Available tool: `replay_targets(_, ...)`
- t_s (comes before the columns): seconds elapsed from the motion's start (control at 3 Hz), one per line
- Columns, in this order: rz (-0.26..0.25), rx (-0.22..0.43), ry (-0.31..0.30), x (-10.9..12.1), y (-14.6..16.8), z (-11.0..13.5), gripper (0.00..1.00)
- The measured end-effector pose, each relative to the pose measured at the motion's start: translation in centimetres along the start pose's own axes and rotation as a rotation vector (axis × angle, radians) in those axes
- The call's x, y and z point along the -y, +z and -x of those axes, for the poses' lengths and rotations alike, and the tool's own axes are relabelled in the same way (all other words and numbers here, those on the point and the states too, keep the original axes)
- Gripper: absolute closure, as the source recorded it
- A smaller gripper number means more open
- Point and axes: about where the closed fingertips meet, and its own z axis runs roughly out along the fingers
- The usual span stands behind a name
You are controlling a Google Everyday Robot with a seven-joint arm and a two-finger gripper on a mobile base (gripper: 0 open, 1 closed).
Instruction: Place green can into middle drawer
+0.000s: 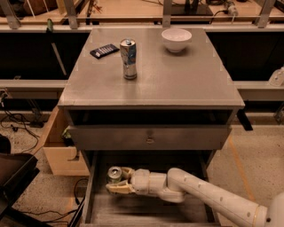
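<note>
One pincer [117, 181], reaching in from the right, is closed around one green can [114, 173] over the left rear of the open middle drawer [146, 212]. The worktop [177, 84] carries one tall silver-blue can [128, 58], one white bowl [176, 40] and one dark flat object [104, 51].

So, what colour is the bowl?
Bowl: white, camera view. The tool holds the green can in the drawer.

plastic pincer [115, 181], metal can [114, 173] in drawer [133, 212]

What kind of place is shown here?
Likely a robotics lab: workbenches stand behind a grey cabinet, cables lie on the floor, and the gripper holds a green can inside the middle drawer.
</note>
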Motion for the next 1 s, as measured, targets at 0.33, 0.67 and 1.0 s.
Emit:
replay_targets(0.33,0.013,-0.077,-0.008,-0.6,0.2,-4.1,1.00)
replay_targets(0.67,0.012,-0.155,0.010,-1.6,0.0,-7.8,1.00)
replay_targets(1.0,0.013,-0.158,0.011,-1.6,0.1,-8.0,0.85)
